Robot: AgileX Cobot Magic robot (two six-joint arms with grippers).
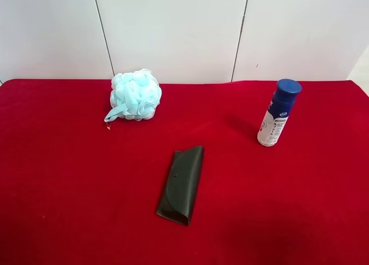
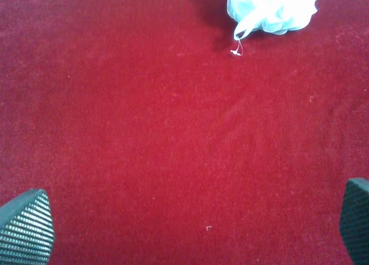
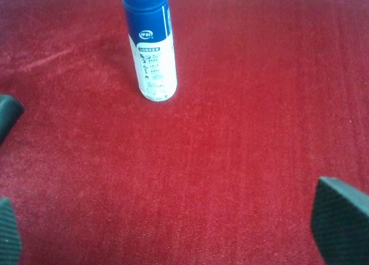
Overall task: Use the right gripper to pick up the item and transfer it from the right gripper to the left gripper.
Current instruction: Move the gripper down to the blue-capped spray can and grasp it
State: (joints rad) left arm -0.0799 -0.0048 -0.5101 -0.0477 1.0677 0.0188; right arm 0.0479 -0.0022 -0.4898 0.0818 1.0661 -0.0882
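Note:
The item, a small bottle (image 1: 278, 113) with a white printed body and a dark blue top and cap, stands upright on the red cloth at the exterior high view's right. Neither arm shows in that view. In the right wrist view the bottle (image 3: 153, 51) stands upright ahead of my right gripper (image 3: 173, 227). That gripper is open and empty, with its fingertips (image 3: 340, 219) spread wide and well short of the bottle. My left gripper (image 2: 190, 224) is open and empty over bare cloth, with its fingertips (image 2: 26, 227) far apart.
A light blue mesh bath sponge (image 1: 135, 95) lies at the back left and also shows in the left wrist view (image 2: 274, 8). A flat black glasses case (image 1: 181, 184) lies in the middle. A dark shape (image 3: 7, 114) I cannot identify sits at the right wrist view's edge. A red cloth (image 1: 69, 178) covers the table.

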